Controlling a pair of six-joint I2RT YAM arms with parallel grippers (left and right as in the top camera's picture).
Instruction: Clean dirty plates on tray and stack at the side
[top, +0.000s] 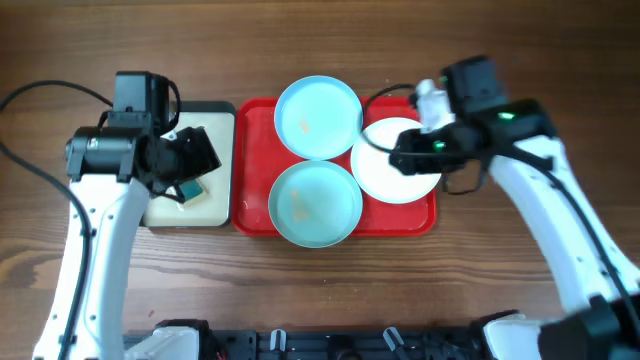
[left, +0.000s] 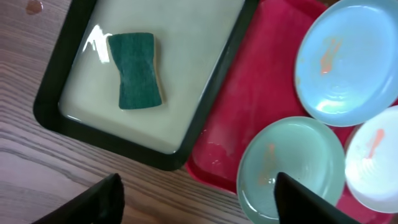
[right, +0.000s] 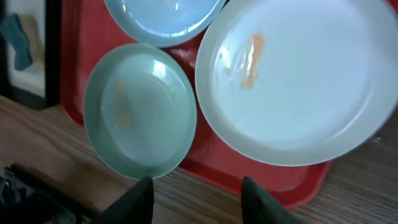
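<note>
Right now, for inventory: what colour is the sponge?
The sponge is dark green; see left wrist view.

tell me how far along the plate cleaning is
Nothing looks done: the far aqua plate, the near aqua plate and the white plate sit on the red tray with orange smears, none stacked aside. In hand: the left gripper hovers open by the sponge in the black-rimmed tray, the right gripper open above the white plate. Every wipe and the stacking remain.

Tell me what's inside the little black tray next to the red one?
A green sponge lies on the cream floor of the black tray. Nothing else shows there. From overhead, the left arm covers part of the tray. Whatever is under the sponge is hidden.
</note>
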